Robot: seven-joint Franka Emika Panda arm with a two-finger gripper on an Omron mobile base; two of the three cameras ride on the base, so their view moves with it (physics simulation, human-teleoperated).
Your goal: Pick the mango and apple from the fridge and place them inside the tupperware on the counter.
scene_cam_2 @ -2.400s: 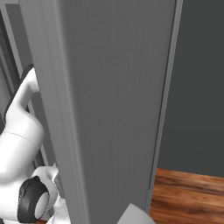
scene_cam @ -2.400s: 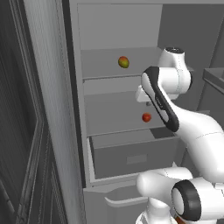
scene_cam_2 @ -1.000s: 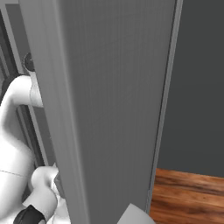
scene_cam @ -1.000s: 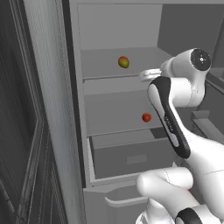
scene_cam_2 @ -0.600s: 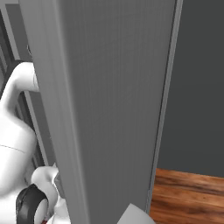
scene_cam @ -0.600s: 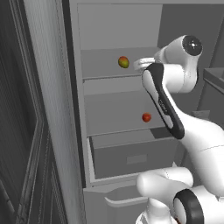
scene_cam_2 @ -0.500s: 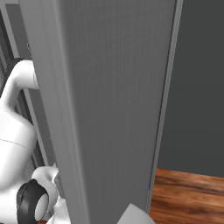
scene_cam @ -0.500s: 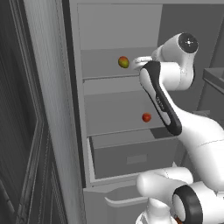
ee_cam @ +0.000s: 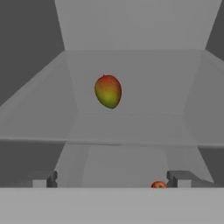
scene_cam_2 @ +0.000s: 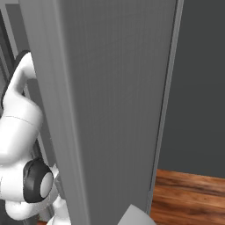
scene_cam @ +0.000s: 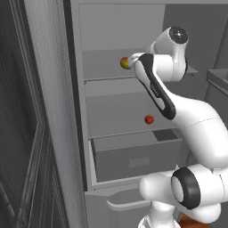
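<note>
The fridge (scene_cam: pixel 129 102) is seen open in the left base view, its grey shelves and a boxy drawer (scene_cam: pixel 136 156) exposed, with the open door (scene_cam: pixel 51 111) standing at the right. The mango (scene_cam: pixel 125 63) is set on the upper shelf (scene_cam: pixel 107 73), and the arm is reached up to that level so that the hand is brought close beside the fruit (whether it is touched cannot be told from this side). In the hand view the mango (ee_cam: pixel 108 91) is seen ahead and a little left of centre, resting on the shelf well clear of the fingers (ee_cam: pixel 111 179), which are spread wide at the bottom corners with nothing held between them. The apple (scene_cam: pixel 149 119) is seen on the lower shelf (scene_cam: pixel 129 127), towards its right, just above the drawer; in the hand view a sliver of it (ee_cam: pixel 159 185) is glimpsed low down, beside the right fingertip. In the right base view the scene is largely blocked by a tall grey panel (scene_cam_2: pixel 118 105), with the white arm (scene_cam_2: pixel 19 127) shown at the left edge and a strip of wooden floor (scene_cam_2: pixel 189 197) at the lower right.
</note>
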